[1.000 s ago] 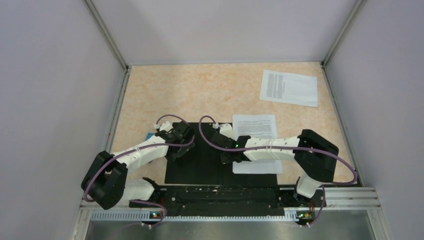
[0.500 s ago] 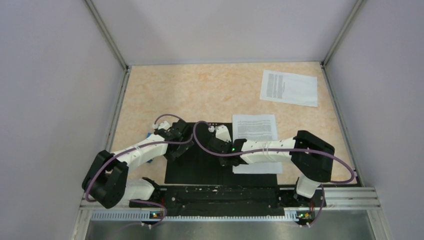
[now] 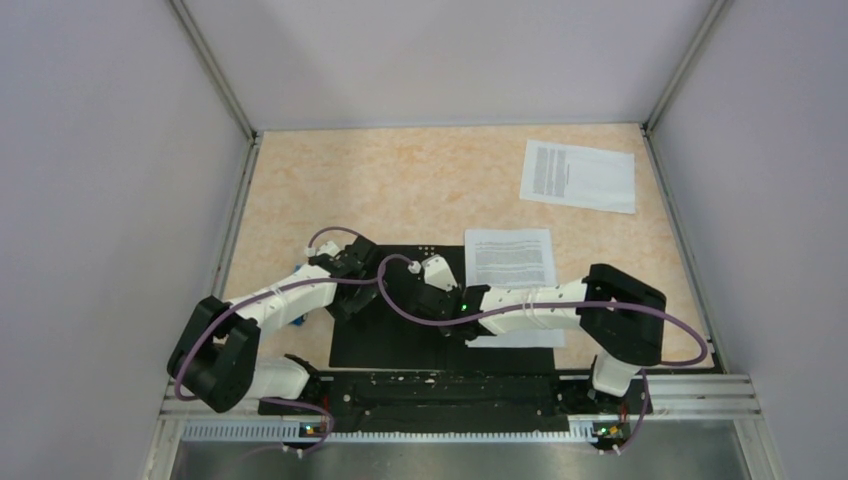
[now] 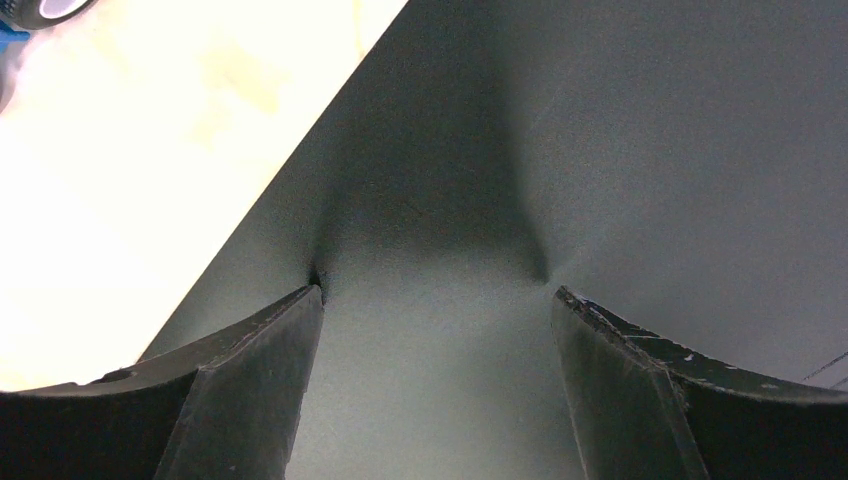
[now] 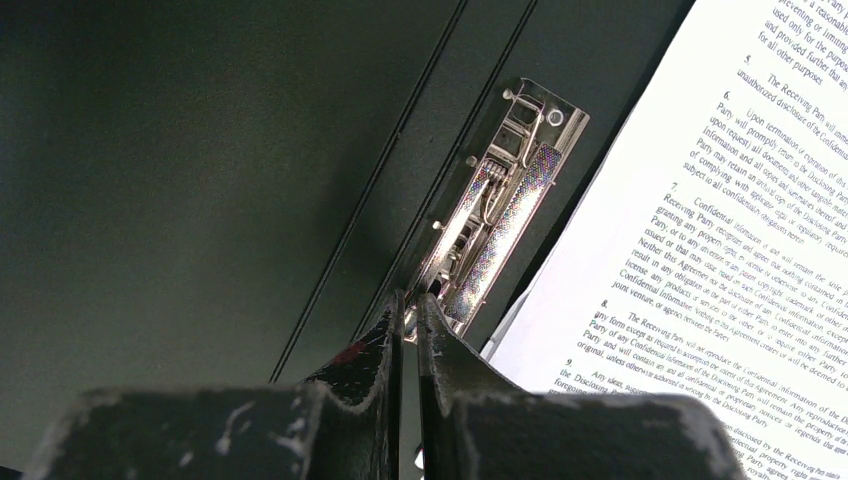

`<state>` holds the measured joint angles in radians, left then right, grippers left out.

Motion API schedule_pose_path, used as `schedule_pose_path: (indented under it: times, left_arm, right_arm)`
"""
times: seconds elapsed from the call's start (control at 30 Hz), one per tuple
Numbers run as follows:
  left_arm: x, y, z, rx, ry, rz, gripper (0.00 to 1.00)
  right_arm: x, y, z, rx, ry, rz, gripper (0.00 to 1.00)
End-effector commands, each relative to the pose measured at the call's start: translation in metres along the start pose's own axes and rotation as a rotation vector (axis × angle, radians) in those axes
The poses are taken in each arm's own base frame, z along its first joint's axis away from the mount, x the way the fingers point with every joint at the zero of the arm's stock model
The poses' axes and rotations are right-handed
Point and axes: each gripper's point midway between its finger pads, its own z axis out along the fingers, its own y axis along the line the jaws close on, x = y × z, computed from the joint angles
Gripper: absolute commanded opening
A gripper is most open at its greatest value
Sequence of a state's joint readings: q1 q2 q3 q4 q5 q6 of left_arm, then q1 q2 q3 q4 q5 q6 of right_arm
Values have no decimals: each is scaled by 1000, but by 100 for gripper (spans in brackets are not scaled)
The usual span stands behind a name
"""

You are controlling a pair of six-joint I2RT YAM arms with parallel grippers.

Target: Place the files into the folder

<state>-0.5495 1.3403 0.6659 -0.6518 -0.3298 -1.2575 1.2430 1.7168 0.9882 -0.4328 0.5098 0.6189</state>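
The folder [image 3: 400, 335] lies open at the near middle of the table, black inside up. One file [image 3: 510, 258] lies on its right half, and a second file [image 3: 578, 176] lies on the table at the back right. My left gripper [image 3: 350, 278] is open, with both fingertips resting on the folder's left inside cover [image 4: 600, 150]. My right gripper [image 3: 432, 292] is shut, with its tips [image 5: 412, 300] at the near end of the metal spine clip [image 5: 495, 215]. The printed sheet [image 5: 720, 230] lies just to the right of the clip.
The beige tabletop [image 3: 400, 180] is walled in on three sides. A rail [image 3: 450, 395] with the arm bases runs along the near edge. A small blue object [image 4: 10, 35] shows at the top left of the left wrist view, off the folder's left edge [image 4: 300, 190].
My right gripper has turned slightly, staying at the folder's spine clip. My left gripper has stayed still on the left cover.
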Motion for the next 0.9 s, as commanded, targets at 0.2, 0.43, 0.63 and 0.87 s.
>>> schedule_pose_path:
  times: [0.2,0.43,0.63,0.87]
  left_arm:
    - [24,26,24,-91,78,-20,90]
    - [24,26,24,-86,77,-22,90]
    - [25,26,24,-82,77,-21,90]
    - [26,26,24,-72,80,-23,89]
  right_arm:
    - [32,-23,-24,-23,146,-4,10]
    - [15,-34,-29,-24,127,74,16]
    - [-12,-17,-41,-111,52,167,26]
    - [-28,5,-34,-172,22,246,30]
